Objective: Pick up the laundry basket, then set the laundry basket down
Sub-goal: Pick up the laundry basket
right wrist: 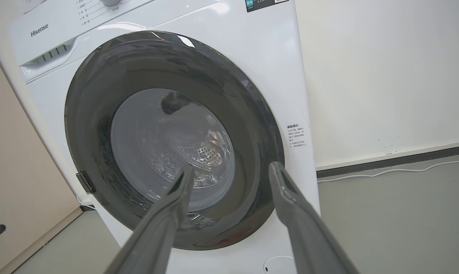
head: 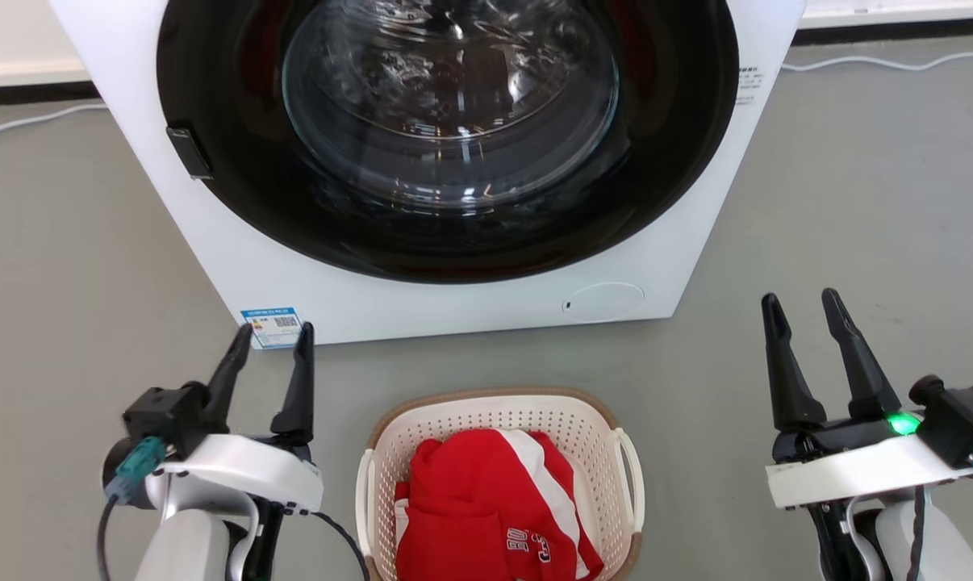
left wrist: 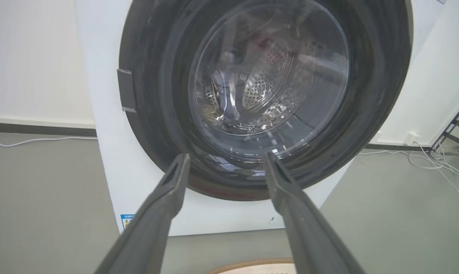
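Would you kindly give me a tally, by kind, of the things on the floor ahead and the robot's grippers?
washing machine: 1
laundry basket: 1
red-and-white clothing bundle, in the basket: 1
grippers, both open: 2 (left gripper, right gripper)
Total: 5

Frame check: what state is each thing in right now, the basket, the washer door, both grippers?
laundry basket: upright on the floor, untouched, holding clothing.
red and white garment: crumpled inside the basket.
washing machine door: shut.
left gripper: open, empty, left of the basket.
right gripper: open, empty, right of the basket.
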Tool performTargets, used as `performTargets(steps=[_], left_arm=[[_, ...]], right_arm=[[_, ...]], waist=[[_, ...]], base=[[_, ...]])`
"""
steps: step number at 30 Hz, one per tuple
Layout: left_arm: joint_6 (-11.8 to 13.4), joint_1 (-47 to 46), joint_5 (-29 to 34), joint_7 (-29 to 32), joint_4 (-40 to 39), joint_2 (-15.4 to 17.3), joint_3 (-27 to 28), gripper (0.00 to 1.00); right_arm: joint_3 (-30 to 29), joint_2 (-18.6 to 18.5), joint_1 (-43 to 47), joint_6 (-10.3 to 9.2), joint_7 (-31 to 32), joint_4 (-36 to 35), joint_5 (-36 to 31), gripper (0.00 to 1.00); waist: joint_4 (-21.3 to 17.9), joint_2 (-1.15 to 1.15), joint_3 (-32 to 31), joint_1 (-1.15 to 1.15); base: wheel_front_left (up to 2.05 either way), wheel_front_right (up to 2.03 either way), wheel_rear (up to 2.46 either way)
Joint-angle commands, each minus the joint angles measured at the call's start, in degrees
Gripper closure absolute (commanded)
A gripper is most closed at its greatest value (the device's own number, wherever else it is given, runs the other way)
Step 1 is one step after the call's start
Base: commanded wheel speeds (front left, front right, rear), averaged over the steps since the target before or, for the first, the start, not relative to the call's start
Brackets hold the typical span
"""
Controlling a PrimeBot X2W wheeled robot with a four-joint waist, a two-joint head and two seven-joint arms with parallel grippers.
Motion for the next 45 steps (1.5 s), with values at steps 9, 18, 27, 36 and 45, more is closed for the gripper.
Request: performTargets(steps=[9,18,27,36,45], left_arm=[[-0.3,4.7,1.1,-0.3,-8.6,0.0,3.7,0.00],[-0.3,6.6,1.6,-0.3,-10.1,-0.6,4.6,0.00],[-0.3,6.7,2.2,-0.3,-10.2,-0.8,4.1,0.00],[-0.3,6.8,2.4,-0.3,-10.0,-1.0,4.0,0.00],[-0.3,6.9,2.3,-0.3,-9.6,-1.2,4.0,0.00]], right_arm=[[-1.4,-0.4,1.2,0.41,-0.8,-1.1,-1.9,0.00],[-2.3,-1.0,1.5,0.41,-0.8,-0.9,-3.3,0.00],[-2.0,-1.2,1.5,0.41,-0.8,-0.7,-3.9,0.00],[-1.4,-1.6,1.4,0.41,-0.8,-0.2,-4.3,0.00],[-1.2,-1.7,1.5,0.41,-0.8,-0.1,-4.3,0.00]], waist=[[0.1,0.00,-1.7,0.00],[0.3,0.00,-2.2,0.00],[0.5,0.00,-2.2,0.00],[0.5,0.00,-2.1,0.00],[0.4,0.00,-2.0,0.00]], base=[[0.00,0.00,0.00],[0.00,0.00,0.00],[0.00,0.00,0.00],[0.00,0.00,0.00],[0.00,0.00,0.00]])
